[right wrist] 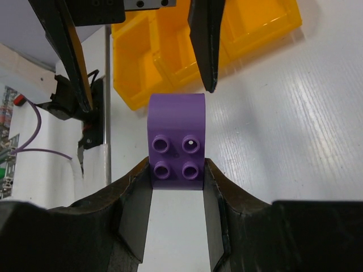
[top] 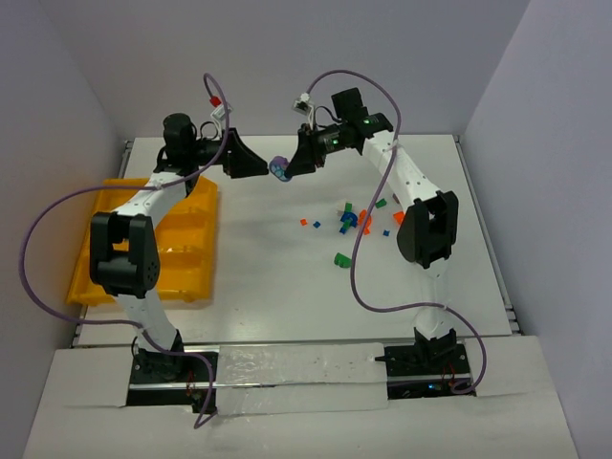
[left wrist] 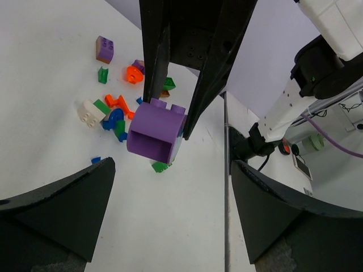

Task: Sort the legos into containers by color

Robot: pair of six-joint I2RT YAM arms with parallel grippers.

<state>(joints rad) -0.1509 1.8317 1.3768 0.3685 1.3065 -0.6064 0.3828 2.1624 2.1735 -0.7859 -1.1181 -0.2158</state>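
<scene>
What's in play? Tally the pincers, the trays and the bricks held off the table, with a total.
Pincers: 2, left pincer open, right pincer shut on the purple brick
Trays: 1, the yellow tray
Held bricks: 1
Total: 4

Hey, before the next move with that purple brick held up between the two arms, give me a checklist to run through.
1. Right arm's fingers grip the purple plastic brick on both sides: ok.
2. Left arm's fingers spread wider than the brick: ok.
3. Brick centred between the left arm's fingers: not yet.
4. Brick far enough between them to close on: not yet.
5. Yellow plastic organizer tray shows bare bins for the drop: ok.
</scene>
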